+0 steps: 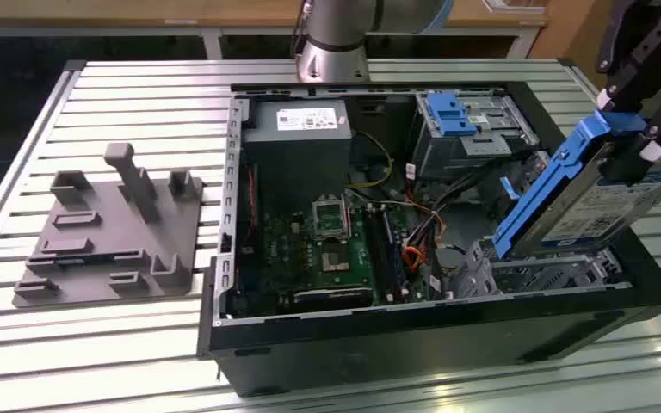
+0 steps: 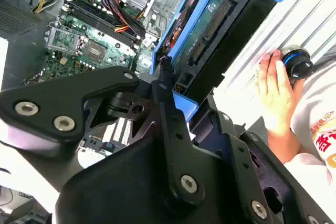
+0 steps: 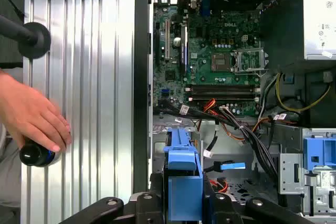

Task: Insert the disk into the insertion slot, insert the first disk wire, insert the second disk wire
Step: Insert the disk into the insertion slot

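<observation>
Toward the exterior view's left, a grey moulded fixture plate [image 1: 107, 237] was laid flat on the slatted metal table [image 1: 135, 95]. At the centre of the frame an open computer case [image 1: 423, 340] was placed. A power supply [image 1: 296, 120] was set at its far end, and a green motherboard [image 1: 330, 249] was set nearer the camera. The arm's base [image 1: 333, 43] was mounted just behind the case at the upper centre. Further right, a taller grey bay [image 1: 468, 120] with a blue latch was fixed in the far corner of the case.

Toward the exterior view's right, the disk [image 1: 589, 206] was held steeply tilted in its blue frame. Its upper end was raised and its lower end was set at the open top of the insertion slot [image 1: 549, 274]; the disk was not yet seated flat within. The gripper [image 1: 640, 138] was closed on the disk's upper end, with its fingers clamped against the blue frame.

In the first wrist view, a person's hand [image 3: 31, 114] was rested on the table beside the case, over a dark knob [image 3: 34, 155].
</observation>
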{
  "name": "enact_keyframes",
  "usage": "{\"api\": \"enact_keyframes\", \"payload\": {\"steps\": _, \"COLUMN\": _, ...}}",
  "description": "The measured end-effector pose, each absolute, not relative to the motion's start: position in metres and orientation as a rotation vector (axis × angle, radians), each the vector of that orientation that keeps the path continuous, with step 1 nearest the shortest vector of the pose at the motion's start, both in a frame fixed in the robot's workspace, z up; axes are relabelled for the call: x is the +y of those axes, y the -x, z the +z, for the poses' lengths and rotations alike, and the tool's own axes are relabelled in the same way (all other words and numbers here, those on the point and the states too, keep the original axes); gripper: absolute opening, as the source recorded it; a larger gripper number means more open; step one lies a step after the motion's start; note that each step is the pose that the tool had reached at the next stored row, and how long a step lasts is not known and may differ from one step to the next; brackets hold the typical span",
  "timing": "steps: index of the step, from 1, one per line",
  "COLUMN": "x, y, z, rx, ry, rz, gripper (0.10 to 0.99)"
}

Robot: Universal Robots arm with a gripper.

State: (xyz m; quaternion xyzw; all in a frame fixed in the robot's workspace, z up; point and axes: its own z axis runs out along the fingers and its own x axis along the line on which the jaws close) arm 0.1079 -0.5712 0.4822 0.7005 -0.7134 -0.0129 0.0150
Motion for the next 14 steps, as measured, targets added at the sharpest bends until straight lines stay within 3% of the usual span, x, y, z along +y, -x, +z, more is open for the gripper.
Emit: {"api": "enact_keyframes", "payload": {"steps": 14, "x": -0.5713, "y": -0.1079, "z": 0.4823, "rx": -2.221, "ry": -2.181, "rz": -0.043, "gripper": 0.365}}
